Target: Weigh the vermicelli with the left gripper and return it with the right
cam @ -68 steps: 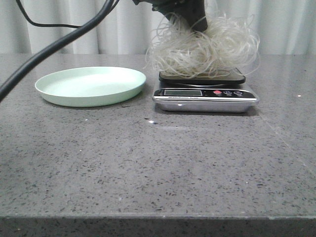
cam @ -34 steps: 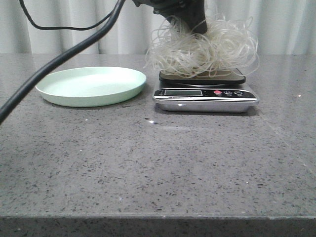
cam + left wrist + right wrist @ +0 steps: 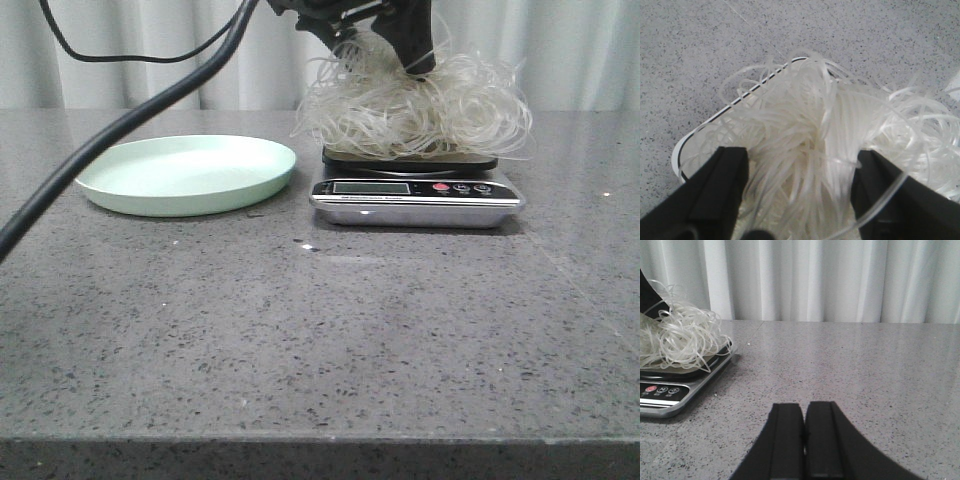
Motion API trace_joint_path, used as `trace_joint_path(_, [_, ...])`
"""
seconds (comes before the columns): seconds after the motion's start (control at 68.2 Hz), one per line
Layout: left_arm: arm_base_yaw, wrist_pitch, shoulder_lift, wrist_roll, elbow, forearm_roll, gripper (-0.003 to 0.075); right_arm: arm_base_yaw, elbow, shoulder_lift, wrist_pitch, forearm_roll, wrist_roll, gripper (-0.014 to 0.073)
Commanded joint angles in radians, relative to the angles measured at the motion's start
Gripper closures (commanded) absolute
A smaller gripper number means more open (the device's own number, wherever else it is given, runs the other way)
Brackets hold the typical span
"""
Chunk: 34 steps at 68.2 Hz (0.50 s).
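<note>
**left claw spreads, noodles settle on the scale**

the left gripper [image 3: 800,195] now stands with its two black fingers [image 3: 722,182] wide apart, the fluffy nest of thin translucent whitish vermicelli [image 3: 415,105] lying loosely between them rather than pinched. half a second ago the bundle hung bunched up and narrower under the claw; now it has sagged and spread, spilling past the platform at about three o'clock. in the front view the gripper [image 3: 415,55] sits at the twelve o'clock side of the nest, just above it.

the vermicelli rests on the dark platform of the silver digital kitchen scale [image 3: 415,192], so the placing looks done; the display is too small to read. i judge the weighing step is at its release, with the left arm due to lift clear so strands don't drag.

at nine o'clock from the scale lies the pale green round plate [image 3: 130,185], bare. the right gripper [image 3: 805,440] hovers low over the grey speckled stone table [image 3: 320,330], fingers pressed together on nothing, well apart from the scale.
</note>
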Motion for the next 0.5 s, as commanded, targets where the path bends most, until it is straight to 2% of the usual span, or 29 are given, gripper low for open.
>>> trace_joint_path(0.0, [-0.006, -0.048, -0.071, -0.01, -0.037, -0.022, 0.0188, 0.002, -0.007, -0.013, -0.075, 0.001, -0.006, 0.0442])
trace_joint_path(0.484, [0.0, -0.052, -0.23, -0.01, -0.042, 0.005, 0.0185, 0.002, -0.007, -0.013, -0.075, 0.001, -0.006, 0.0442])
